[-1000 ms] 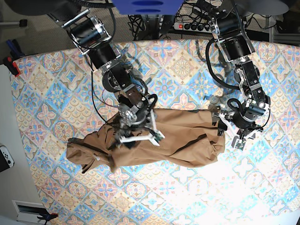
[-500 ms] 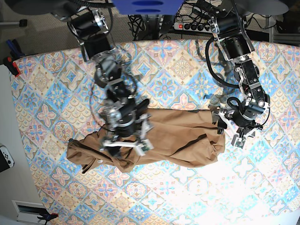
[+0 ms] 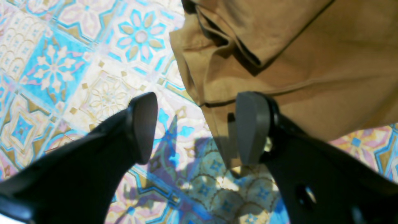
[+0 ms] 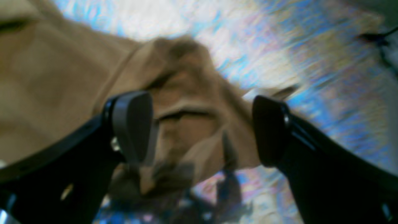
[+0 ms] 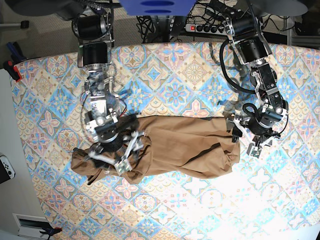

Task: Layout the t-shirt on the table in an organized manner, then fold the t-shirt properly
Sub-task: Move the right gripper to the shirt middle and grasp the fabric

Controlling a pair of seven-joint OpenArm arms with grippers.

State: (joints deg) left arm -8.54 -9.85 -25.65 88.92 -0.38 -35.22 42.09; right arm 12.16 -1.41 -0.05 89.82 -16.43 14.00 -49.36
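Note:
The tan-brown t-shirt (image 5: 185,145) lies bunched in a long, wrinkled roll across the middle of the patterned table (image 5: 190,70). My right gripper (image 5: 111,161) hovers open over the shirt's left end; in the right wrist view, which is blurred, the right gripper (image 4: 202,130) straddles a crumpled fold of the t-shirt (image 4: 186,102) without closing on it. At the shirt's right end my left gripper (image 5: 244,140) is open. In the left wrist view the left gripper (image 3: 196,127) has one finger over the table (image 3: 62,62) and the other at the t-shirt (image 3: 295,62) edge.
A power strip (image 5: 200,27) and cables lie behind the table's far edge. A white controller (image 5: 6,167) and a red-handled tool (image 5: 12,70) sit off the table on the left. Bare patterned table surrounds the shirt on all sides.
My right arm has swung from the shirt's middle to its left end, staying open. The left gripper has barely moved. The shirt lies much as before.

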